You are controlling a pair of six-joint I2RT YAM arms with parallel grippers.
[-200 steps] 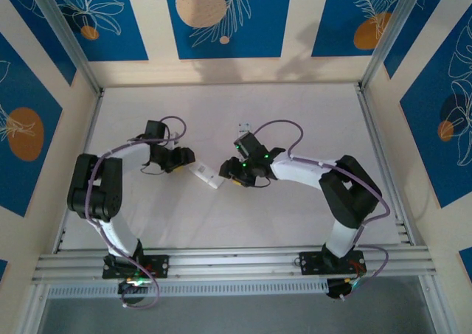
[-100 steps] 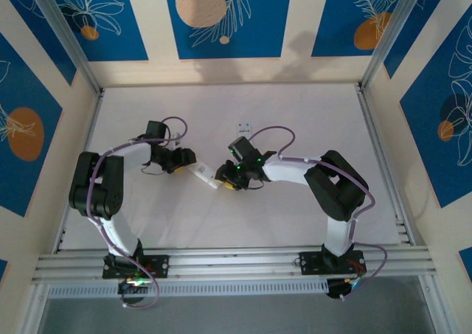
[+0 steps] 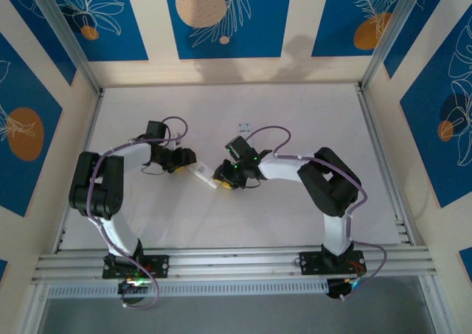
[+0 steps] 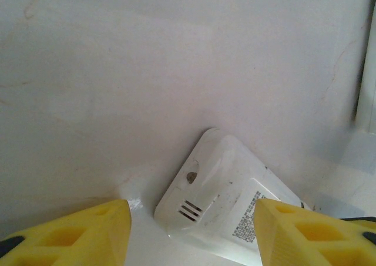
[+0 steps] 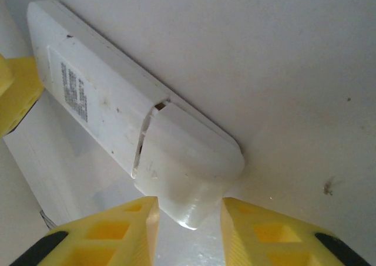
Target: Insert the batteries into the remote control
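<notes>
The remote control (image 4: 223, 201) is cut off below, its label unreadable. A far speck (image 3: 245, 127) is too small to identify.

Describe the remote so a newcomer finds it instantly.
On the white table, look at the middle. The remote is the slim white bar between left gripper and right gripper, label up, back cover slightly ajar. Unlike the tiny speck farther back, it is long and flanked by grippers.
</notes>
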